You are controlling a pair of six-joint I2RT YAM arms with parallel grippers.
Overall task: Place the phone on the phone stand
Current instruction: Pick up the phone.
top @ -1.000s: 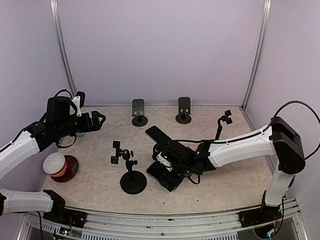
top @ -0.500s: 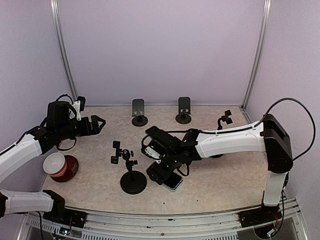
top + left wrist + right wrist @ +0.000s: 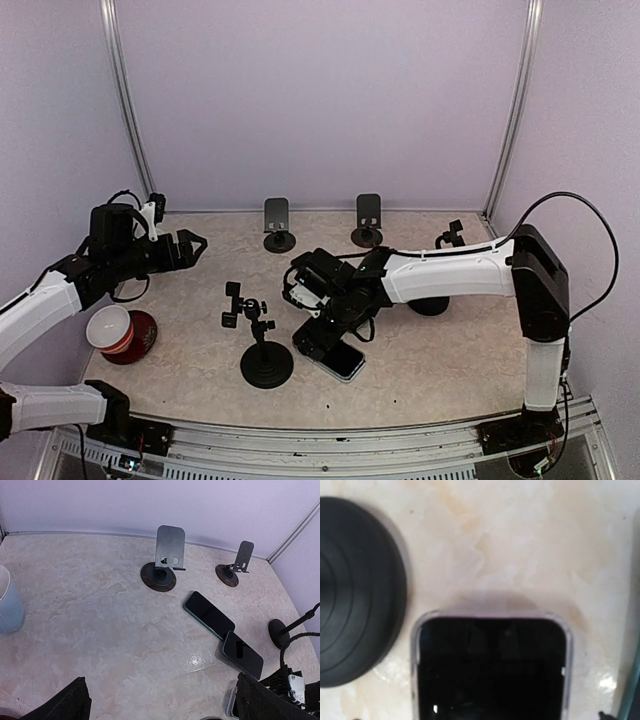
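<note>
Phone (image 3: 346,361) lies flat on the table (image 3: 450,350) near 6 o'clock, at 3 o'clock of the clamp stand base (image 3: 266,366). Right hand (image 3: 318,338) is wide open over it, nothing gripped. Left hand (image 3: 190,247) is open and empty. Risk: a shallow pinch could skid the flat phone into that base. White cup (image 3: 107,341) at 9 o'clock looks empty.

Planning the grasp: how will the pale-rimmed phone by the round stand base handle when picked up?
The phone looks rigid, so likely no flexing. It looks glossy, so may slip. Lying flat on the table, its thin edges probably give little purchase.
</note>
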